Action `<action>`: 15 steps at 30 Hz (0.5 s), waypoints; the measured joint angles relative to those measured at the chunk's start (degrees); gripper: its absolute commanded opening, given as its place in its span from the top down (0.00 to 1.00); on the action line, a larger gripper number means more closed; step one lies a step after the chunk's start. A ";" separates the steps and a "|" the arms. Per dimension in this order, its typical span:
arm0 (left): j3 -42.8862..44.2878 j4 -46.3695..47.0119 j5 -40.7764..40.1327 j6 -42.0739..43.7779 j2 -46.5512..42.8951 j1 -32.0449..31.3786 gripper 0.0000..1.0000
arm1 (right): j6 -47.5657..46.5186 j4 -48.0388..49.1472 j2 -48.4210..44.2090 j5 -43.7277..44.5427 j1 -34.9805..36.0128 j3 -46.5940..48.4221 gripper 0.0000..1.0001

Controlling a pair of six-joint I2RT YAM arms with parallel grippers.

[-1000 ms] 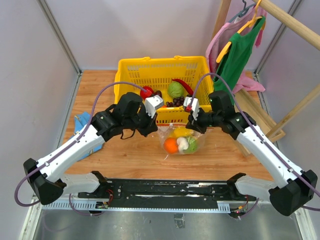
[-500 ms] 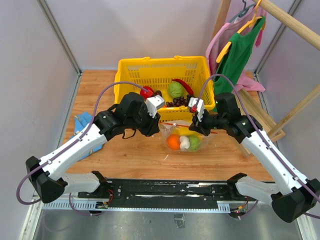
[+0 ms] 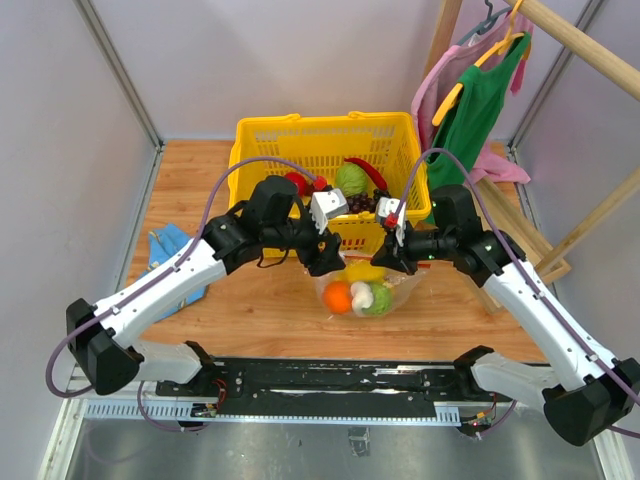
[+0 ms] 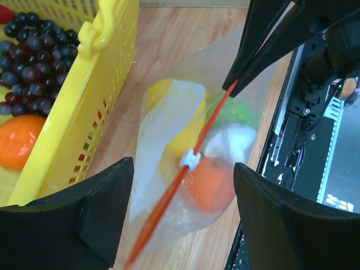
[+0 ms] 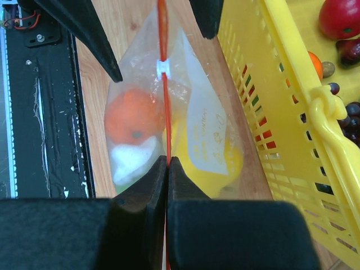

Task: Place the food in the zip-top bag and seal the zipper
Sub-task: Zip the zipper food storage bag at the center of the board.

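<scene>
The zip-top bag hangs in front of the basket with food inside: an orange, a yellow fruit, a green piece and a white piece. Its red-orange zipper runs taut, with the whitish slider partway along it. My right gripper is shut on one end of the zipper. My left gripper stands open, one finger on each side of the strip near the slider and touching nothing. In the top view the left gripper and right gripper face each other above the bag.
The yellow lattice basket stands just behind the bag, holding grapes, a green cabbage and red pieces. A blue cloth lies at the left. Clothes on a wooden rack hang at the right rear.
My left gripper has opened and slid right along the zipper toward the right gripper. The bag has sagged and shifted slightly. The right gripper keeps its hold.
</scene>
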 measured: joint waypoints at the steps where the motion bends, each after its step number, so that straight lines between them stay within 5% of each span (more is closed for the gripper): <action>1: 0.00 0.52 0.81 0.72 0.31 0.00 0.24 | -0.02 0.00 0.17 -0.37 0.00 0.00 0.99; 7: 0.00 2.10 3.91 3.78 1.57 0.00 0.31 | -0.24 0.04 0.42 -1.84 0.00 0.00 0.99; 15: -0.02 3.41 7.10 5.31 2.93 0.00 0.56 | -0.96 0.13 0.81 -2.60 0.00 0.00 0.99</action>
